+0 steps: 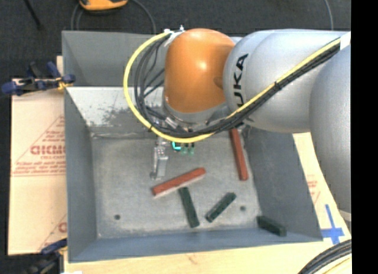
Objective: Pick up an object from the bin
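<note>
My gripper (157, 169) hangs low over the middle of the bin floor, mostly hidden under the orange cover. Its tip stands just above the left end of a red-brown flat bar (179, 182), which lies slanted on the floor. Just below that bar lies a dark green bar (189, 206). A second dark green bar (220, 206) lies slanted to its right. Nothing shows in the gripper.
Another red-brown bar (238, 153) lies nearly upright at the right, partly under the arm. A short dark green block (271, 225) sits in the near right corner. The arm covers the back of the bin.
</note>
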Tool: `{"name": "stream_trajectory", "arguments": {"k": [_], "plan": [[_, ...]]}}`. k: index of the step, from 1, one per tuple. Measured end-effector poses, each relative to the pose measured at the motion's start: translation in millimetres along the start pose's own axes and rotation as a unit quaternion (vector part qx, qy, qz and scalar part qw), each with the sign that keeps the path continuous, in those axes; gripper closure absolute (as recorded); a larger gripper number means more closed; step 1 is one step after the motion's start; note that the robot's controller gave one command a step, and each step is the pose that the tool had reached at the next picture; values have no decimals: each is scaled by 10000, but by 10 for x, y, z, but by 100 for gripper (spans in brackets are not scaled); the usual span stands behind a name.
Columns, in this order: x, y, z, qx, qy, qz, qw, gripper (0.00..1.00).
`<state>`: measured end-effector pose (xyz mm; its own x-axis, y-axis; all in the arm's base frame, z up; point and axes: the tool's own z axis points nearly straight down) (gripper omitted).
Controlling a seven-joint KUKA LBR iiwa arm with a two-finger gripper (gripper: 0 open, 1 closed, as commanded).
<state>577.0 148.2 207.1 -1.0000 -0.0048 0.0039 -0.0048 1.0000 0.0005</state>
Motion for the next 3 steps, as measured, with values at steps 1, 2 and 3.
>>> {"name": "stream_trajectory", "arguments": {"k": [1, 2, 3], "plan": [[-17, -8, -48, -6, -39, 16, 10000, 0], [93, -84, 171, -6, -79, -583, 9983, 0], [178, -383, 472, 5, -18, -1611, 9869, 0]]}}
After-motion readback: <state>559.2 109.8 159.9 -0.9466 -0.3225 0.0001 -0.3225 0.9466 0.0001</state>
